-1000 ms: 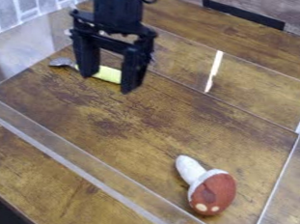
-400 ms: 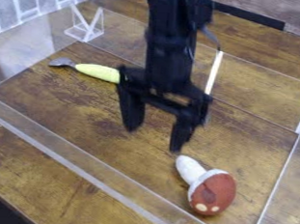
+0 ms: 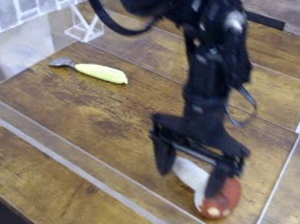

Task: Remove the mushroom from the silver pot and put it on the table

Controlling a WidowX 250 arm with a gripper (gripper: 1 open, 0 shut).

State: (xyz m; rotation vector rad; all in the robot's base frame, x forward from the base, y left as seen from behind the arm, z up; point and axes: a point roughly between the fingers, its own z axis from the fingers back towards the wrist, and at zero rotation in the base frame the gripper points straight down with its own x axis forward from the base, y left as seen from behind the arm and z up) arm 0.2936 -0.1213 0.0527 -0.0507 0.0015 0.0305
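Note:
The mushroom lies on its side on the table at the front right, its red-brown cap toward the camera and its white stem partly behind my fingers. My black gripper points down and is open, with one finger on either side of the stem, low over the wood. I cannot tell whether the fingers touch the mushroom. No silver pot is in view.
A slim yellow banana-like piece lies at the back left. Clear acrylic strips run across the tabletop and fence the work area. A clear stand sits at the far left behind it.
The open gripper has swung from beside the yellow piece to the front right and dropped down around the mushroom. The mushroom has shifted slightly, and the yellow piece has not moved.

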